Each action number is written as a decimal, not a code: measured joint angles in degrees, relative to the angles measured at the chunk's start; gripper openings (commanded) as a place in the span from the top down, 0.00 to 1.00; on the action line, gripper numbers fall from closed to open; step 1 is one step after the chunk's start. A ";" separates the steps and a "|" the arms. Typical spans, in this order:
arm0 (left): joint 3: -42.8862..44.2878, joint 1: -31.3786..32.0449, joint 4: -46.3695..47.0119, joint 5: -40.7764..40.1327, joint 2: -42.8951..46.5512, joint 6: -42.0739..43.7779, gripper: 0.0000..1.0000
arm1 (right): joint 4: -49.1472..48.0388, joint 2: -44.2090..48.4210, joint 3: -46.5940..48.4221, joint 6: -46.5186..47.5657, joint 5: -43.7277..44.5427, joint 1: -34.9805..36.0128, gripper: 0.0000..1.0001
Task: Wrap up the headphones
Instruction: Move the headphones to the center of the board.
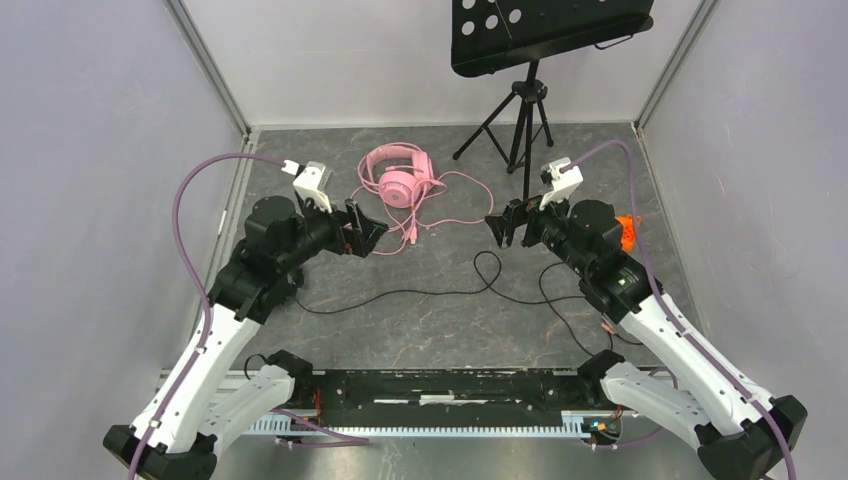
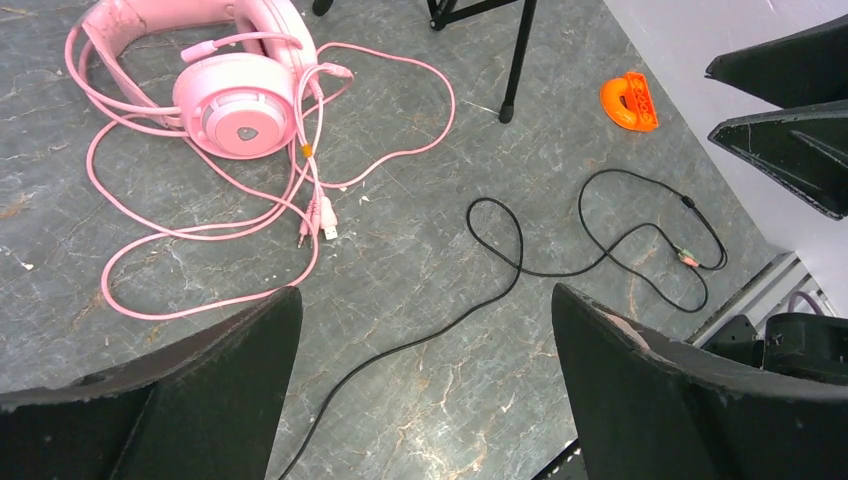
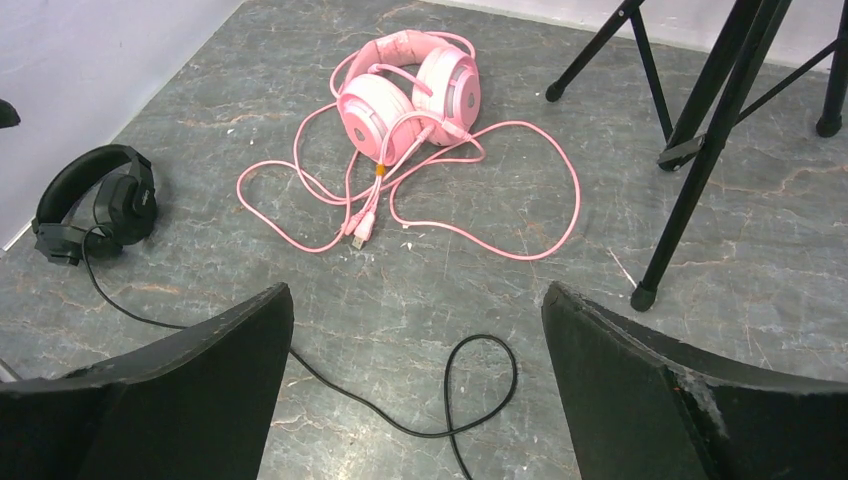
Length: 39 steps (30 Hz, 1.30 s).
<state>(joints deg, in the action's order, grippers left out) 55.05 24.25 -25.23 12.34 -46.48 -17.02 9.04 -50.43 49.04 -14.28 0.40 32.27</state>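
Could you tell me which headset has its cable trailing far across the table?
The black headset: its thin cable runs far off, while the pink headset has its pink cable looped close by.

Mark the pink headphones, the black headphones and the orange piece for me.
pink headphones (image 3: 375, 115): right wrist view, on the near ear cup.
black headphones (image 3: 122, 207): right wrist view, on its ear cup.
orange piece (image 2: 640, 100): left wrist view, on its right side.

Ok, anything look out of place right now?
Both cables lie unwound: the pink over-ear headset's pink cable sprawls in loose loops, the black headset's thin black cable snakes across the table. A small orange plastic piece sits stray by the wall.
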 measured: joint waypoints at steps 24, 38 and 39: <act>-0.33 0.00 -4.81 -17.07 -3.63 -4.22 0.00 | -4.42 1.75 -8.24 -2.05 -6.29 0.00 0.02; -5.40 -12.96 -13.46 -35.06 -8.11 -16.04 0.02 | -8.09 1.75 -11.47 -2.40 -13.99 0.00 0.02; -5.99 -15.10 -13.33 -35.41 -9.46 -16.81 0.03 | -8.07 1.75 -11.61 -2.40 -14.29 0.00 0.02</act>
<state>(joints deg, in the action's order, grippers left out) 49.06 9.15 -38.57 -23.07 -55.94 -33.82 0.97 -48.69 37.43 -16.69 -13.89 32.27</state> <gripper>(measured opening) 0.993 0.979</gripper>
